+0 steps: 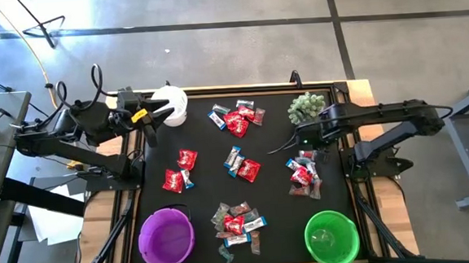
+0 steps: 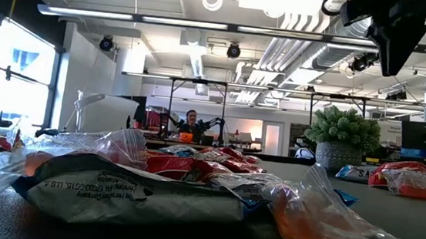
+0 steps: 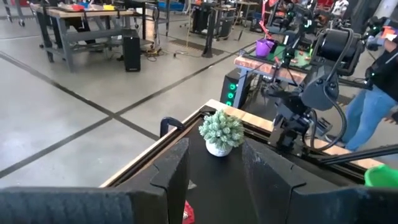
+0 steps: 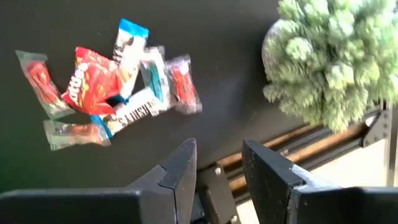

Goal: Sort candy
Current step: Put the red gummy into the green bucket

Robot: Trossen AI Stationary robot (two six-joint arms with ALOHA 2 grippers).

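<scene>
Five candy (image 1: 238, 121) heaps on black mat (image 1: 205, 182), both pincers empty.

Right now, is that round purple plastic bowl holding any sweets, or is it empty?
Empty. Seen from above, the round purple plastic bowl shows only its bare inside, while the small wrapped candy lies in heaps on the black mat.
</scene>
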